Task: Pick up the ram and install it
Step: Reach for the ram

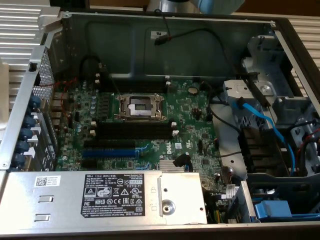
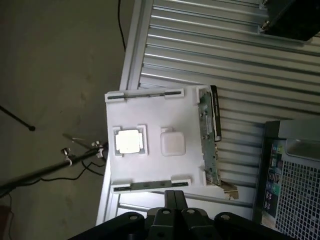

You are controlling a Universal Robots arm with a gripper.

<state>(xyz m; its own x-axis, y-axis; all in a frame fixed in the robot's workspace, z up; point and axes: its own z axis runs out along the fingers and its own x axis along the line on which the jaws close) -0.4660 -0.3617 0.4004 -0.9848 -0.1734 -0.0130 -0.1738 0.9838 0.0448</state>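
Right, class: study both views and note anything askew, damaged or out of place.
Nothing stands out as damaged or spilled. The ram lies straight along one side of the white tray, and the black slots on the motherboard stand empty.

The open grey computer case (image 1: 200, 35) is bare sheet metal, dull and matt. The flat green motherboard (image 1: 190, 107) has a faint lacquered sheen, and its square socket frame (image 1: 139, 106) is bright, polished metal. The long black slots (image 1: 132, 131) look like matt plastic. The silver power supply box (image 1: 60, 200) is smooth metal with a black sticker label (image 1: 110, 195). The ribbed surface (image 2: 225, 55) is satin aluminium. The white tray (image 2: 150, 110) is matt plastic, the ram (image 2: 206, 135) is dull green board, and the gripper (image 2: 174, 197) is matt black.
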